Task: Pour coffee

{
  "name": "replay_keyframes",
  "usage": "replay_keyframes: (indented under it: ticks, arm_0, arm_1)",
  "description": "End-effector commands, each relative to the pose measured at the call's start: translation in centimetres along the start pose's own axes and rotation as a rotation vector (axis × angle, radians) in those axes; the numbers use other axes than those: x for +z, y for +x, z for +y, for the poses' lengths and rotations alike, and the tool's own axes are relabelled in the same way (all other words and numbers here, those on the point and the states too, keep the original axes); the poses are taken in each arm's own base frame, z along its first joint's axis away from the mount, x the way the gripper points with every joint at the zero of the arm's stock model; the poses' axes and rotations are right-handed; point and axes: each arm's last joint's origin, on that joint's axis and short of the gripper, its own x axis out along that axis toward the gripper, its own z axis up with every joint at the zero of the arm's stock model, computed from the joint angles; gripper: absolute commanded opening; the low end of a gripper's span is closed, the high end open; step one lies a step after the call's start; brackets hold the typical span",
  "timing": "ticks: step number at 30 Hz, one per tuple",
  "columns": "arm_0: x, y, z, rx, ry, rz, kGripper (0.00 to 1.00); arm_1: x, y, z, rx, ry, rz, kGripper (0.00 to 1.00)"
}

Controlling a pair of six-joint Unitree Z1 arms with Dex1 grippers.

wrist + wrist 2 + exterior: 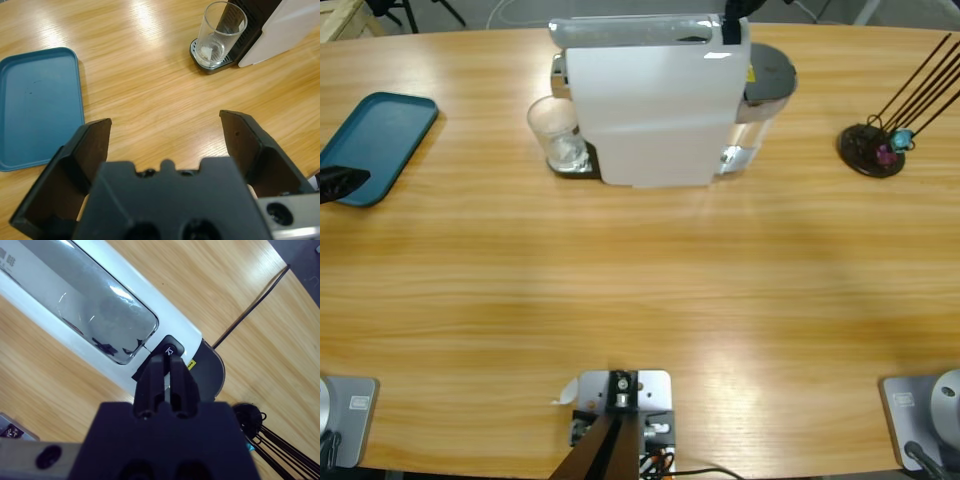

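The long wooden table [640, 290] fills most of the high view, and you can see the big white coffee machine [650, 100] at the top middle of that picture. At the far left sits a blue tray [375, 140], and at the upper right a small dark stand with thin sticks [872, 150]. Just to the left of the machine, on its little drip tray, stands the clear glass [557, 132]. I cannot see any coffee in it from here; it looks about empty, so I think the pouring has not started yet. Now look at your right gripper [167, 362]. In the right wrist view its two black jaws are pressed close together with nothing between them, and their tips sit right on the small black button [170, 349] at the end of the machine's shiny top. That button lies straight ahead of the tips, so I think a small push forward is all you need. Your left gripper [165, 135] is spread wide and holds nothing. It hangs well above the table beside the tray, and the glass is up in the upper right of its view, well apart from it.
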Motion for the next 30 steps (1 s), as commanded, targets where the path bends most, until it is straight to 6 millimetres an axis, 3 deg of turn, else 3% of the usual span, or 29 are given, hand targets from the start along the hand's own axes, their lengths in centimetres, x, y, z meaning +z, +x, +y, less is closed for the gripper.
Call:
replay_keyframes:
  ticks: [1,6,8,10,11,12,13,14,17,30]
  arm_0:
    - [-1.0,0.2,0.2,0.013,-0.018,0.015,0.931]
    - [-1.0,0.2,0.2,0.013,-0.018,0.015,0.931]
    - [-1.1,0.2,0.2,0.011,-0.017,0.013,0.931]
    - [-1.1,0.2,0.2,0.01,-0.017,0.014,0.931]
    - [-1.1,0.2,0.2,0.009,-0.017,0.014,0.931]
    - [-1.1,0.2,0.2,0.009,-0.017,0.014,0.931]
    - [-1.0,0.2,0.2,0.008,-0.017,0.013,0.934]
    - [-1.0,0.1,0.2,0.007,-0.016,0.009,0.947]
    - [-1.2,-0.3,0.2,0.006,-0.015,-0.01,0.993]
    - [-1.3,-0.4,0.2,0.005,-0.015,-0.017,0.996]
  arm_1:
    - [-1.9,6.3,1.1,0.038,-0.001,0.165,0.0]
    - [-2.1,5.5,1.0,0.028,0.0,0.151,0.0]
    - [-1.7,2.9,0.7,0.008,0.004,0.095,0.0]
    - [-1.3,-1.7,0.4,-0.002,0.009,-0.021,0.0]
    - [-1.1,-3.5,0.3,-0.001,0.011,-0.062,0.236]
    - [-1.1,-4.9,0.2,-0.002,0.012,-0.086,0.644]
    - [-1.0,-5.7,0.2,0.003,0.012,-0.097,0.876]
    - [-1.0,-6.2,0.2,0.013,0.008,-0.101,0.986]
    - [-1.4,-6.0,0.4,0.036,0.002,-0.075,1.0]
    - [-2.2,-6.0,0.5,0.048,0.005,-0.055,1.0]
